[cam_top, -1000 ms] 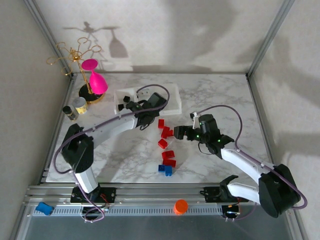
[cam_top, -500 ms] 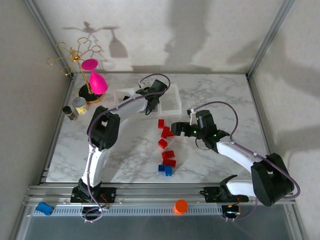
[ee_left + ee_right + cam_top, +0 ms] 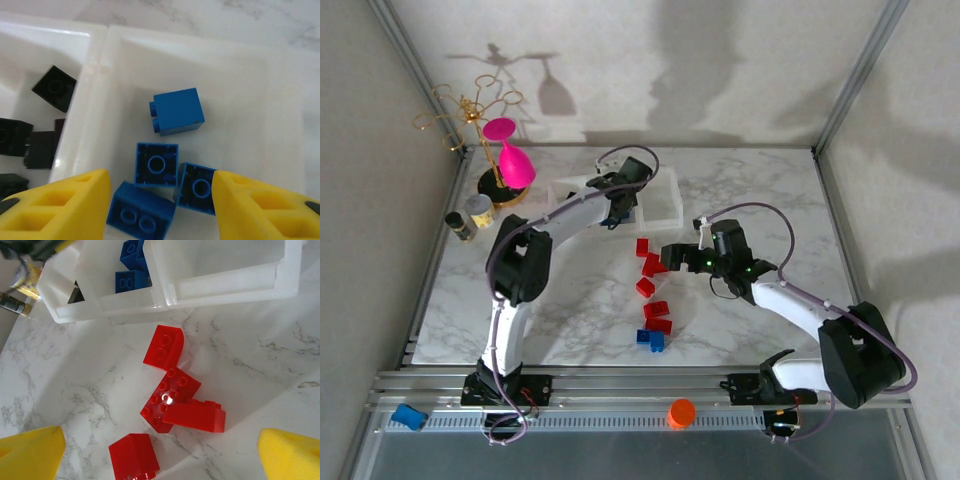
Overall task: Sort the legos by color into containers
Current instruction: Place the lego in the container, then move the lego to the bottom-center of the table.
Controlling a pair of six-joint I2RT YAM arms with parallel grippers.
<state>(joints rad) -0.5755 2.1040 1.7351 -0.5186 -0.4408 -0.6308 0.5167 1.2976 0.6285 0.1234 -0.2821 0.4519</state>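
Left jaws apart over blocky blue legos (image 3: 177, 112); right jaws wide above glossy red legos (image 3: 164, 347).

— What sits in the far left corner?
— A pink wine glass (image 3: 512, 160) at a gold wire stand (image 3: 470, 108), with two small jars (image 3: 480, 210) beside.
— And the near edge?
— An orange cap (image 3: 682, 413); a flat blue piece (image 3: 409, 417) lies left.

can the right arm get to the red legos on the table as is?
Probably yes. The right gripper hangs open just over the red legos, nothing lying between them; the left gripper is away over the middle bin.
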